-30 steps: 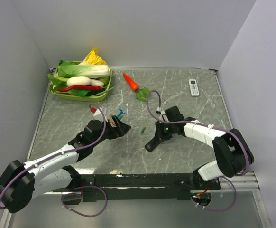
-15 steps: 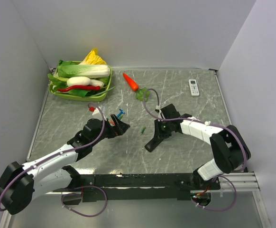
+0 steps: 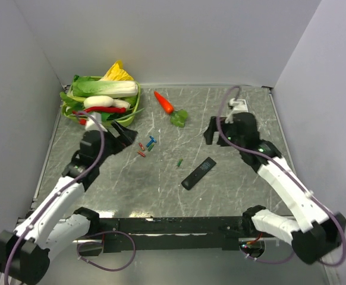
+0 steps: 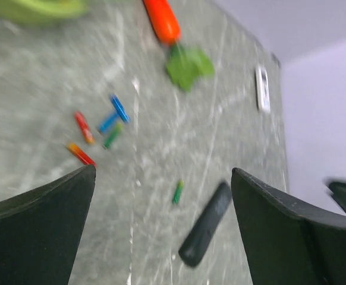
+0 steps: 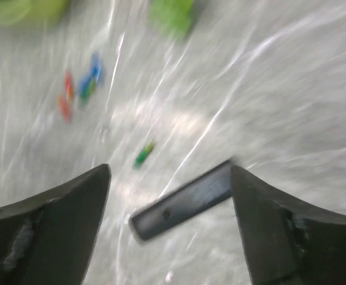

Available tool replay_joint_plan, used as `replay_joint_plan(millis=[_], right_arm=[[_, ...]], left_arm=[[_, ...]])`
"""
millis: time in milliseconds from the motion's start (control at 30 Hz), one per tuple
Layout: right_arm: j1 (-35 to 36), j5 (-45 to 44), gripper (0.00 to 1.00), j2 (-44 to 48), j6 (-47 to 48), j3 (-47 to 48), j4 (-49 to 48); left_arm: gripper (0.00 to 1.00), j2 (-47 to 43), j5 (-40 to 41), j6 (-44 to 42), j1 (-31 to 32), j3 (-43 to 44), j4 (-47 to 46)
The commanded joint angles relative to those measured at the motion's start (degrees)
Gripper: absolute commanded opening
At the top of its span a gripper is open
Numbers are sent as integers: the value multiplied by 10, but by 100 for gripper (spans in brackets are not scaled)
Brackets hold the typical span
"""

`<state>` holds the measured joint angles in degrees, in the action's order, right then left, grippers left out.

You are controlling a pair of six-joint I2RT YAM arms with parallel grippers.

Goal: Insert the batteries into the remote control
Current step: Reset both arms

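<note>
The black remote control (image 3: 198, 173) lies flat on the table right of centre, also seen in the left wrist view (image 4: 205, 224) and the right wrist view (image 5: 185, 200). One green battery (image 3: 179, 161) lies just left of it. Several red, orange, blue and green batteries (image 3: 146, 145) lie in a loose cluster further left (image 4: 104, 127). My left gripper (image 3: 121, 132) hangs open above the table, left of the cluster, with nothing between its fingers (image 4: 164, 172). My right gripper (image 3: 212, 133) is open and empty, raised behind the remote (image 5: 171, 169).
A green tray (image 3: 78, 114) of vegetables stands at the back left. A carrot (image 3: 164, 102) and a green leaf (image 3: 178, 117) lie at the back centre. A white remote (image 4: 261, 89) lies at the back right, near the right arm. Walls close in on three sides.
My right gripper has opened and let go of the remote, then risen and drawn back to the right. The left gripper has pulled back and left, off the battery cluster.
</note>
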<state>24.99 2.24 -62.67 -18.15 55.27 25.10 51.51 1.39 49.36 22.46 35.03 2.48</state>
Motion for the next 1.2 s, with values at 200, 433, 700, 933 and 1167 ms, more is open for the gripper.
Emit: replay_joint_plan(millis=[200, 433, 700, 933, 1167], right_arm=[[-21, -294, 100, 234, 42, 38, -7], [-21, -328, 100, 317, 72, 17, -67], [-21, -323, 100, 359, 110, 2, -87], [-21, -321, 100, 375, 87, -20, -111], [-21, -326, 100, 394, 81, -53, -144]], left_arm=[[99, -94, 245, -125, -54, 260, 205], [99, -227, 331, -178, -54, 257, 88], [99, -278, 356, -222, -54, 225, 32], [99, -250, 352, -202, -54, 225, 34], [99, -218, 328, -197, -54, 230, 45]])
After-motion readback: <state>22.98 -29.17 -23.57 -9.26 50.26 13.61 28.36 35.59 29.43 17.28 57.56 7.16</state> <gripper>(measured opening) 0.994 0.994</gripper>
